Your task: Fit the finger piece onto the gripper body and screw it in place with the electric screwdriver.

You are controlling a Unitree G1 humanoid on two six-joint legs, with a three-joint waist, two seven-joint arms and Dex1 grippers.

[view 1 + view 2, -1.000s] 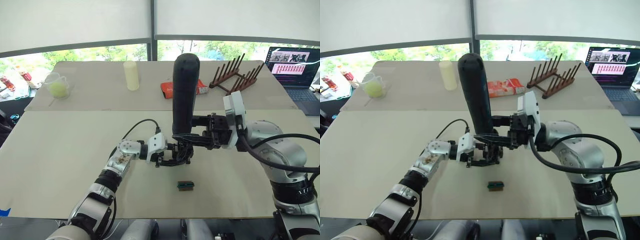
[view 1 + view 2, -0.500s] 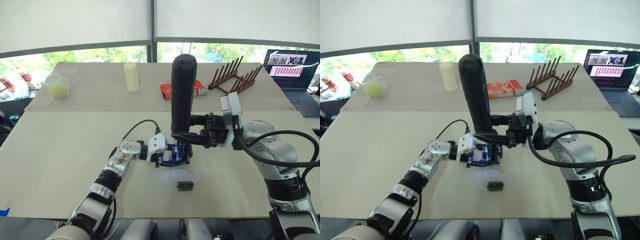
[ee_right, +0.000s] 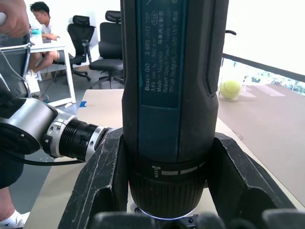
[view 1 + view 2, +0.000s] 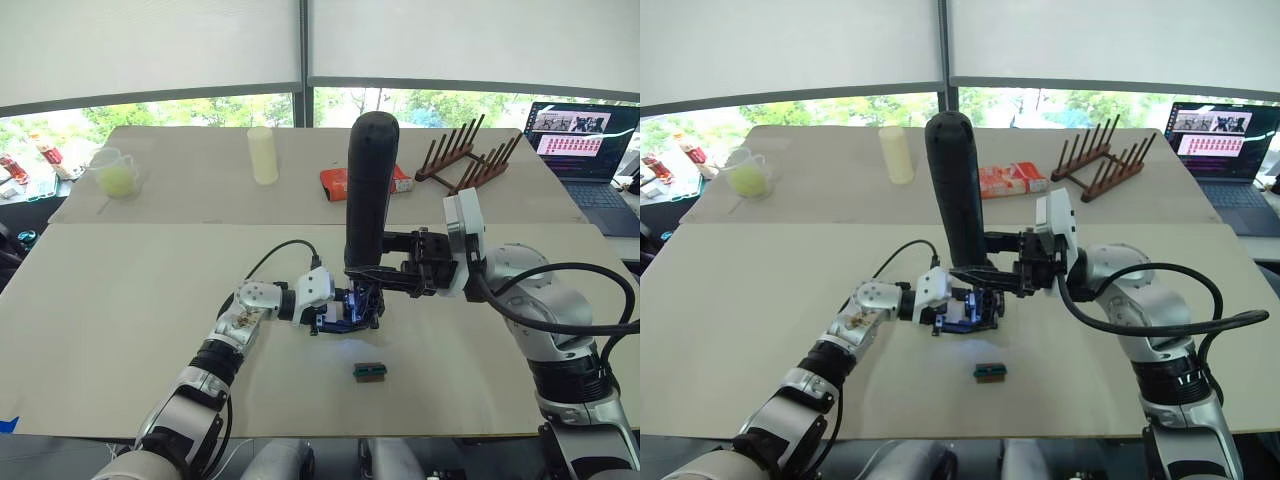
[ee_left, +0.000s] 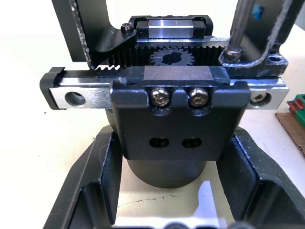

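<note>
My right gripper (image 4: pixel 366 272) is shut on the electric screwdriver (image 4: pixel 370 190), a thick black cylinder held nearly upright over the table's middle. Its metal bit (image 5: pixel 237 26) comes down onto a screw (image 5: pixel 232 53) at one end of the gripper body (image 5: pixel 174 102). My left gripper (image 4: pixel 347 312) is shut on that body, its fingers (image 5: pixel 90 191) clasping the round base. A black toothed finger piece (image 5: pixel 88 28) rises from the body's rail. Blue light glows on the body under the screwdriver.
A small green-and-black block (image 4: pixel 370 371) lies just in front of the grippers. On the far table stand a pale yellow cylinder (image 4: pixel 263 152), a cup with a yellow ball (image 4: pixel 117 172), a red box (image 4: pixel 335 180) and a wooden rack (image 4: pixel 465 155). A laptop (image 4: pixel 590 140) sits far right.
A blue glow has come on at the gripper body under the screwdriver. The screwdriver's top has swayed slightly. Both grippers keep their holds.
</note>
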